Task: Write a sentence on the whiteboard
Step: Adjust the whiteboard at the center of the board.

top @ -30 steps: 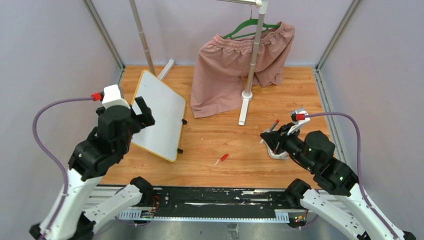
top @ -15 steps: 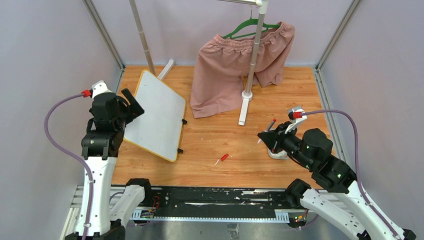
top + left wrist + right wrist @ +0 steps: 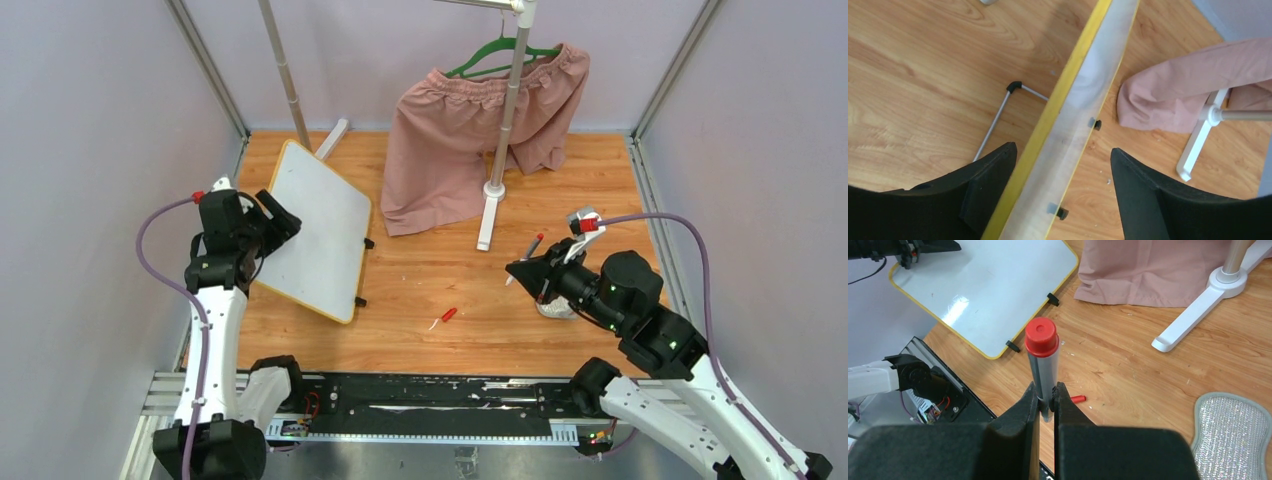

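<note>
L grip: your left gripper (image 3: 1062, 148) straddles the whiteboard's (image 3: 315, 225) left yellow edge. Jaws apart, gap each side, not clamped.
R grip: your right gripper (image 3: 1046, 386) is pinched tight on a marker (image 3: 1044, 355), red cap up.
Board: far-left on the wood table (image 3: 420, 280), tilted, well apart from the marker.
Nearby: small red bit (image 3: 449, 314) on the table btwn the arms; silver pad (image 3: 1230, 435) beside the R arm.

Left of centre: whiteboard (image 3: 320, 235), set diagonally on wooden table (image 3: 600, 170). At its left edge: left gripper (image 3: 275, 218). Right of centre: right gripper (image 3: 522, 270), clamped on marker (image 3: 534, 246), angled upward. Lower centre: small red cap (image 3: 449, 315). Upper centre: pink shorts (image 3: 450, 140) on green hanger (image 3: 495, 52).
</note>
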### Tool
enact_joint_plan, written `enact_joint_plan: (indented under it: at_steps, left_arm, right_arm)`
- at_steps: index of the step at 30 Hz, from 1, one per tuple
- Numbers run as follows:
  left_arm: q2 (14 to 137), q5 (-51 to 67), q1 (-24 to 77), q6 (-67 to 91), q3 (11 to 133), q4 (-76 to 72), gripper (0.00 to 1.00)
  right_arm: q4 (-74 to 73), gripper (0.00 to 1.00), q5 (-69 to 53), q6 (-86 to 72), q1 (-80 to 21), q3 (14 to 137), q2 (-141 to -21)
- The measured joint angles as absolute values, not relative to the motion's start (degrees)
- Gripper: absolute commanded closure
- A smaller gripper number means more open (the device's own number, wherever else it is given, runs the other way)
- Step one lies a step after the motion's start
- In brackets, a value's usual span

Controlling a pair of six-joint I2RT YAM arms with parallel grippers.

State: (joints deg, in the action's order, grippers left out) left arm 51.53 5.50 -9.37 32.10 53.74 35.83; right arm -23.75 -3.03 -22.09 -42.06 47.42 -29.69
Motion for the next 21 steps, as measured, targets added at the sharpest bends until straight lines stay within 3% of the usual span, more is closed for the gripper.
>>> enact_joint_plan:
  at_steps: [7, 13, 21]
  left_arm:
    - [50.28, 9.15, -11.46, 31.97, 48.64, 30.02, 0.58]
    - [49.56, 11.99, -11.55, 31.59, 46.68, 25.47, 0.73]
    - [50.37, 15.57, -11.07, 30.11, 46.22, 23.14, 0.99]
  right_arm:
    - [-23.03, 1.00, -4.10, -22.04, -42.06, 48.64, -30.65]
    - [-22.61, 1.00, -4.54, -21.82, -42.06, 48.93, -31.40]
    - [-22.35, 1.00, -4.54, -21.54, -42.06, 48.93, -32.08]
